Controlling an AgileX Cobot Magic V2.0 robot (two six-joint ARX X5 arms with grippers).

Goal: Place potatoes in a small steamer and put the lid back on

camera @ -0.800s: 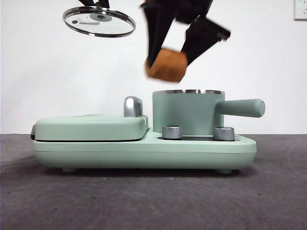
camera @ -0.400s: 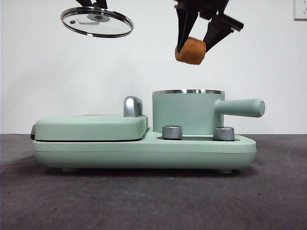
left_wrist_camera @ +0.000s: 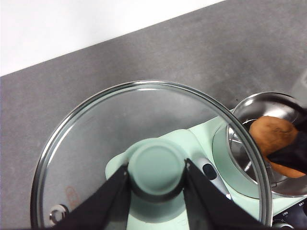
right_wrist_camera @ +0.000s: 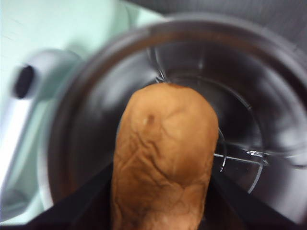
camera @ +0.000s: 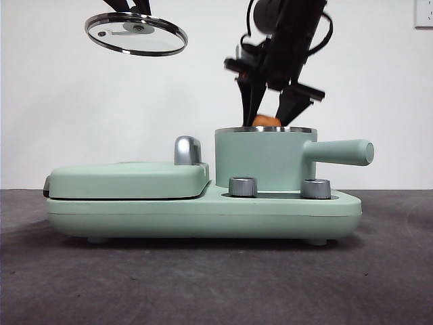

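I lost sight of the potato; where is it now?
In the front view the potato sits at the steamer's rim, half lowered inside, held by the right gripper.

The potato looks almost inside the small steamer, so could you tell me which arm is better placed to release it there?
Right. The right gripper grips the potato at the small steamer mouth; the left gripper holds the lid off aside.
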